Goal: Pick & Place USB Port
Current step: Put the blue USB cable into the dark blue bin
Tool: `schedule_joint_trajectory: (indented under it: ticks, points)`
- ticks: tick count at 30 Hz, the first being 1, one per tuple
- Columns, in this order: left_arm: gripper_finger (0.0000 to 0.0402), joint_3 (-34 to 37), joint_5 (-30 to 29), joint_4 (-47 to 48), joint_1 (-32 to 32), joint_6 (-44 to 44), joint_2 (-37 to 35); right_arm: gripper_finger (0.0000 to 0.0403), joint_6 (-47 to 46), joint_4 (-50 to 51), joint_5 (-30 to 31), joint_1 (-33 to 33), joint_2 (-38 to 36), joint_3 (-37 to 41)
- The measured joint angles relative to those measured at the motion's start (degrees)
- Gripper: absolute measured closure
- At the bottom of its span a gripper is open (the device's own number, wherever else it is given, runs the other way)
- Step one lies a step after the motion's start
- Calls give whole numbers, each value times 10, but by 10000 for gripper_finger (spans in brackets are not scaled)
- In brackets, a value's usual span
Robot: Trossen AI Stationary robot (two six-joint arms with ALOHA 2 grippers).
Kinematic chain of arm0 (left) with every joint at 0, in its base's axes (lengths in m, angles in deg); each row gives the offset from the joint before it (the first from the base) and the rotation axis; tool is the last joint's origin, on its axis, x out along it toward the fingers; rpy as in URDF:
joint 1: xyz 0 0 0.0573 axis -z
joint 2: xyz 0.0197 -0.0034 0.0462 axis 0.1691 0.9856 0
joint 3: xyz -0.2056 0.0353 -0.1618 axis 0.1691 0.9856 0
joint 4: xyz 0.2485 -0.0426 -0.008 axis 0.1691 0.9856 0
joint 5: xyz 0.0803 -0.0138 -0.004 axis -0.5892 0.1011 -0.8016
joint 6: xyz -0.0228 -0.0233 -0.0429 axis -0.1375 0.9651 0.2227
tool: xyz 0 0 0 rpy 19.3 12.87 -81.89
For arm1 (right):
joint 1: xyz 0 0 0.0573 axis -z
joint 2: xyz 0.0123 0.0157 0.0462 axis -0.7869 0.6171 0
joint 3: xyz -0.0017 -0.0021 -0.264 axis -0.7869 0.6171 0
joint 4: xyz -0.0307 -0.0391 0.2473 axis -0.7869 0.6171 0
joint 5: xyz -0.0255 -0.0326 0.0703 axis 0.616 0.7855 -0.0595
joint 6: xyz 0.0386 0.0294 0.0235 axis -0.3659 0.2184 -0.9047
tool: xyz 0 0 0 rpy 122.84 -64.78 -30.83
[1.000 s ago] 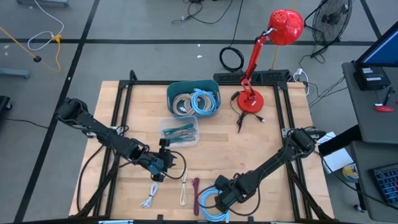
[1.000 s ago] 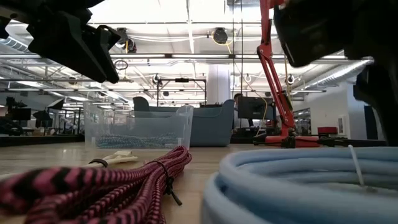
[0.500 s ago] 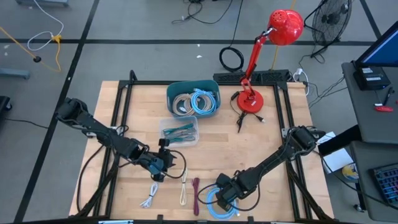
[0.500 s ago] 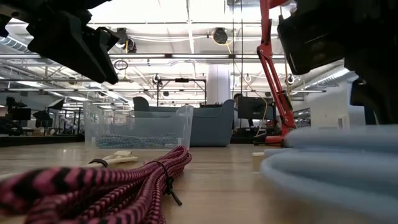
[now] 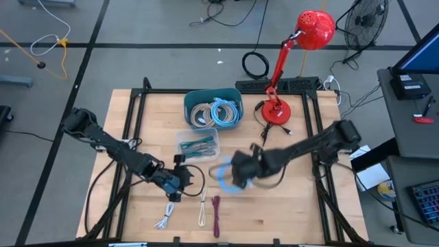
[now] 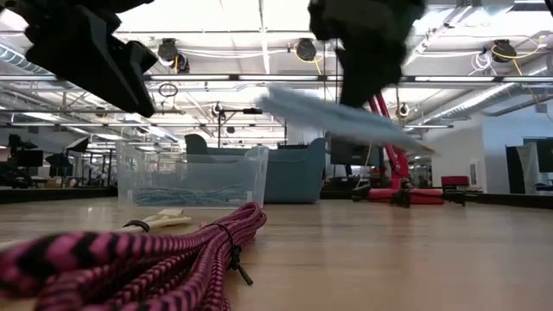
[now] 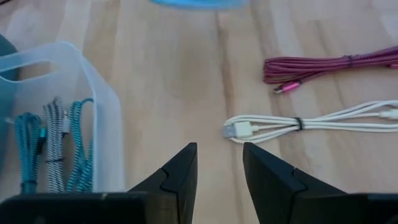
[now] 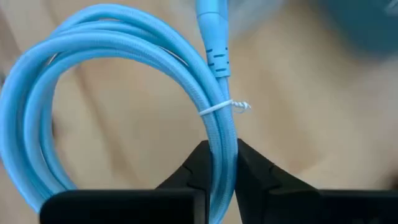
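Open lab floor all round, wooden bench (image 5: 288,206) inside a black frame, red desk lamp (image 5: 278,110) at the far right corner.

Change in the last second: the light blue coiled cable (image 5: 225,177) was flat on the bench at the near edge, right of centre. Now it's off the wood and up in the air near mid-bench, just right of the clear tub (image 5: 197,144). Right gripper (image 8: 219,163) is pinched on the bundled strands of the coil, close to the white twist tie; the rest of the loop hangs free. Low view shows it as a tilted blue disc well clear of the surface. So the pick looks done and the carry is on. My guess for the drop is the teal bin (image 5: 213,108) at the far edge, which already holds blue and grey coils, though the clear tub is closer.

Left gripper (image 7: 217,163) hovers near the bench's near left part, fingers spread, nothing between them. The white cable (image 7: 298,123) and the maroon cable (image 7: 329,65) lie on the wood just ahead of it, untouched.

Room to move: bare wood between the carried coil and the teal bin, with the clear tub's rim beside that line. The lamp base and its lead are off to the right, well apart. The dangling loop could catch a bin wall if it goes in low. The left arm is well apart from that path.
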Motion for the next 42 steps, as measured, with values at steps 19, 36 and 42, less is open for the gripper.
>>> schedule_joint_trajectory:
  ticks: [19,36,42]
  points:
    - [268,0,-93,-3,111,179,0,372,353,-212,-98,329,-59,-80]
    - [268,0,-172,-4,191,296,0,372,546,22,-79,342,218,-391]
    - [268,0,-185,-5,200,302,0,371,598,13,-61,342,227,-391]
